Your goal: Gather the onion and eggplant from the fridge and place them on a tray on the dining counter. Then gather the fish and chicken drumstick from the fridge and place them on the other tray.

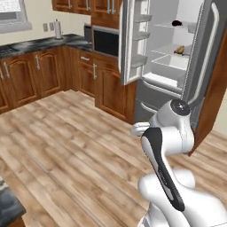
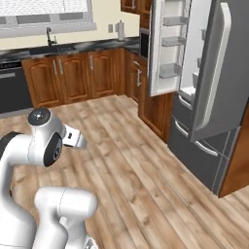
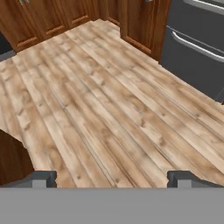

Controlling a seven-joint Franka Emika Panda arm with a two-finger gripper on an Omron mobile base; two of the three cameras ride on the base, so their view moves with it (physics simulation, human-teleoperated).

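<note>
The fridge [image 1: 165,84] stands with both upper doors swung open. On an upper shelf lies a small dark item [image 1: 176,23] that looks like the eggplant. One shelf lower sits a tan item [image 1: 179,50]; I cannot tell which food it is. The onion, the fish, both trays and the dining counter are out of view or not recognisable. My gripper [image 3: 113,179] hangs over the wooden floor, well short of the fridge, with its fingertips [image 3: 43,178] wide apart and nothing between them. In the right base view the hand [image 2: 77,139] juts from the folded arm.
The fridge's left door [image 1: 131,44] and right door [image 2: 214,73] stick out into the room. Wooden cabinets [image 1: 40,73] under a dark counter run along the back wall, with a microwave [image 1: 105,42] beside the fridge. A dark counter corner [image 1: 8,205] lies at my lower left.
</note>
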